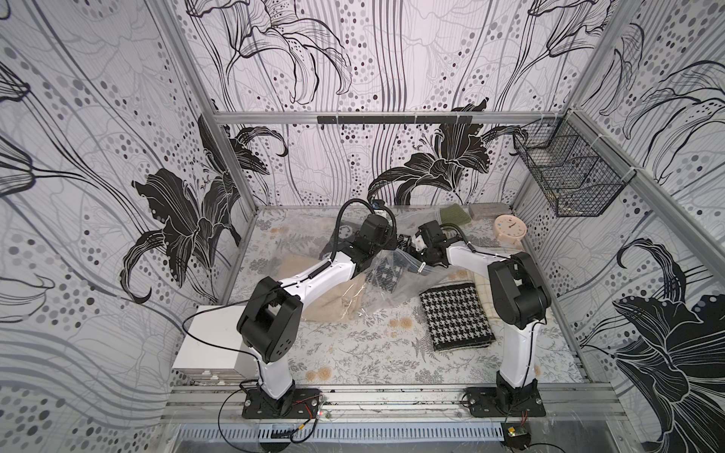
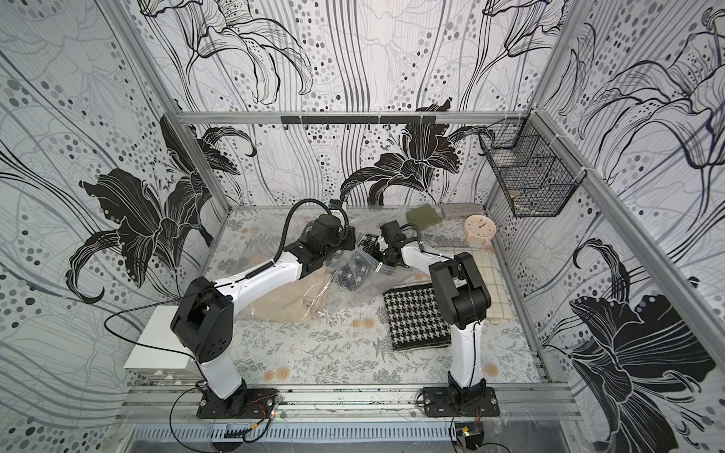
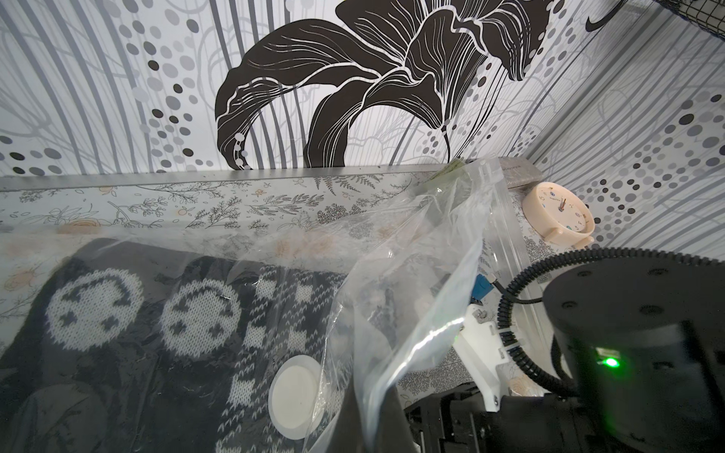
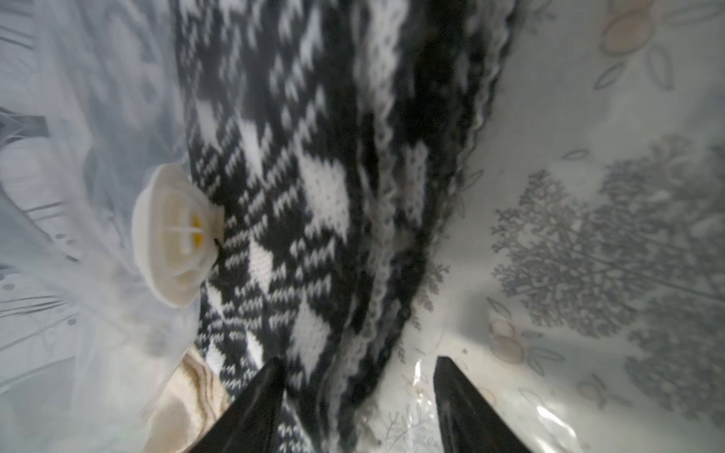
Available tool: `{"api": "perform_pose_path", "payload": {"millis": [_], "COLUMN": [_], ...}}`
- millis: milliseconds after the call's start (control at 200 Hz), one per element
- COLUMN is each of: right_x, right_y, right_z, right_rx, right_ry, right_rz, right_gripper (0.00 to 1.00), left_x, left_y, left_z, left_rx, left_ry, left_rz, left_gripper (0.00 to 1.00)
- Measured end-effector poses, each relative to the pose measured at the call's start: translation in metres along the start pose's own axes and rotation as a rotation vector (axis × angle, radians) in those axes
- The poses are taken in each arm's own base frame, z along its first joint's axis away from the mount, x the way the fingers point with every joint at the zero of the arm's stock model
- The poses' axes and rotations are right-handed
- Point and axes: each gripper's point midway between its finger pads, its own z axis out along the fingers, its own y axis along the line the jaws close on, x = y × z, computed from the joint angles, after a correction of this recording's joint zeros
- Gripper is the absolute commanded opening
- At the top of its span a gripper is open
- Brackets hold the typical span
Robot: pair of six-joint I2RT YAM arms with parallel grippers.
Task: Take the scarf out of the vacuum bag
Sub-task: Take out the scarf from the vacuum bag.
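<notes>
The vacuum bag (image 1: 376,274) lies mid-way across the desk (image 1: 353,345), toward its far edge, with the black-and-white knitted scarf (image 4: 314,188) inside it beside the white valve disc (image 4: 172,235); my right gripper (image 4: 357,361) is inside the bag, jaws parted astride the scarf's edge, gripping nothing; the left gripper (image 1: 392,240) is closed, on the bag's lip I judge, though contact is hidden; I'd push deeper and pinch only knit, never film.

Floral-print surface (image 1: 353,353). Folded houndstooth cloth (image 1: 455,315) at 4 o'clock, cream checked cloth (image 1: 483,284) just beside it at 3. Peach clock (image 1: 510,226) at 2. Green folded cloth (image 1: 453,213) and grey block (image 1: 486,210) at 1. Beige textile (image 1: 325,306) at 9. White box (image 1: 212,341) at 8, off the edge. Wire basket (image 1: 569,168) on the wall at 2.
</notes>
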Motion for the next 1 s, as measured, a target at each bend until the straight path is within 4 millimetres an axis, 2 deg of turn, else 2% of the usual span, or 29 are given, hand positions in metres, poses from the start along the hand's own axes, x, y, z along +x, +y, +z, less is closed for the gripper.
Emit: {"api": "perform_pose_path", "payload": {"millis": [65,210,381,441,646,886,996], "right_x": [0.000,-0.013,-0.025,-0.028,-0.029,-0.027,-0.023], "right_y": [0.001,0.013,0.024,0.028,0.040,0.044,0.043], "right_z": [0.012,0.021,0.032,0.036,0.051,0.051,0.044], "right_rx": [-0.015,-0.073,-0.162,-0.193,-0.287,-0.304,-0.275], "right_ry": [0.003,-0.047,-0.096,-0.105,-0.101,-0.097,-0.087], "right_rz": [0.017,0.029,0.046,0.052,0.054,0.008,-0.031], "right_gripper": [0.64,0.63,0.51,0.43,0.00,0.00,0.00], "left_x": [0.000,0.002,0.001,0.001,0.001,0.001,0.002], "left_y": [0.000,-0.002,-0.005,-0.007,-0.007,-0.004,-0.002], "left_z": [0.000,-0.001,-0.003,-0.005,-0.005,-0.005,-0.005], "left_rx": [0.000,0.003,0.006,0.010,0.008,-0.012,-0.017], "left_ry": [0.001,0.008,0.010,0.009,0.011,0.008,0.010], "left_rz": [0.000,0.003,0.005,0.006,0.008,0.010,0.011], "left_gripper": [0.00,0.00,0.00,0.00,0.00,0.00,0.00]}}
